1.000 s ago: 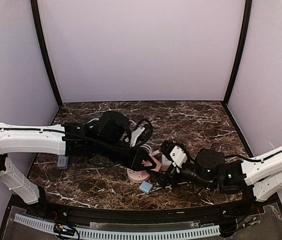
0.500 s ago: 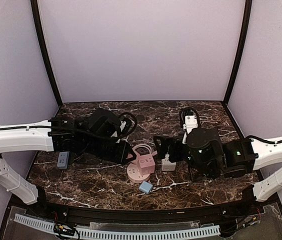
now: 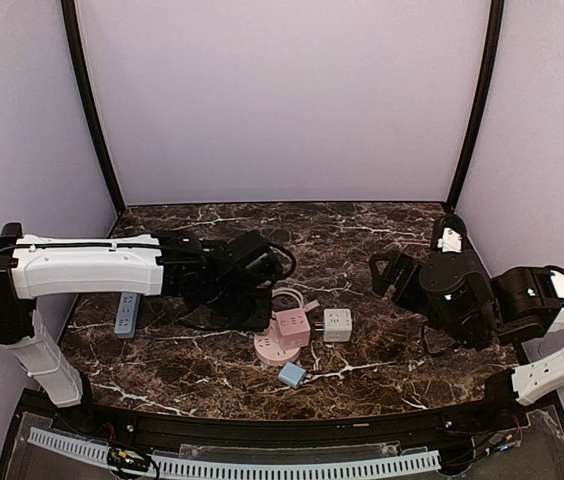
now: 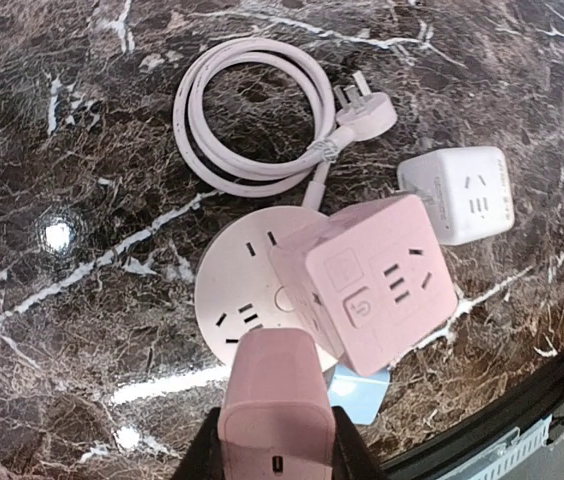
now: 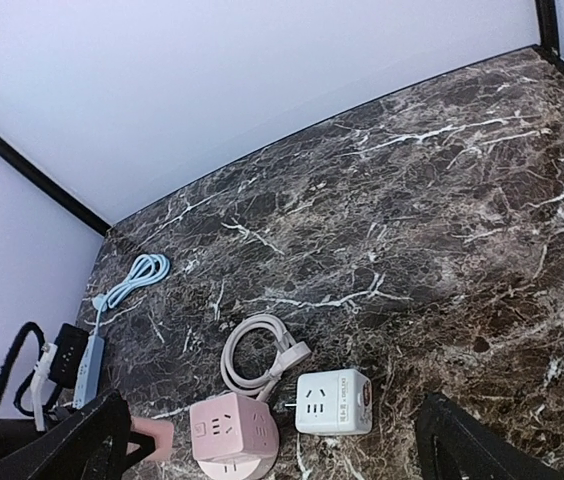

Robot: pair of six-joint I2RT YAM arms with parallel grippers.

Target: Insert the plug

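My left gripper (image 4: pixel 277 455) is shut on a pink charger block (image 4: pixel 274 400) and holds it in the air just left of a round pink socket base (image 4: pixel 237 290). A pink cube socket (image 4: pixel 377 275) sits tilted on that base. In the top view the left gripper (image 3: pixel 250 302) is just left of the base (image 3: pixel 270 350). The charger also shows in the right wrist view (image 5: pixel 152 438). My right gripper (image 5: pixel 274 425) is open and empty, raised at the right of the table (image 3: pixel 387 275).
A white cube socket (image 3: pixel 337 324) lies right of the pink cube. A small light-blue block (image 3: pixel 291 375) lies in front of the base. The base's pink cord (image 4: pixel 247 120) is coiled behind it. A blue power strip (image 3: pixel 127 315) and blue cable (image 5: pixel 132 280) lie at the left.
My right arm has pulled back to the right and risen, leaving the white cube on the table. My left gripper has drawn back left from over the base.
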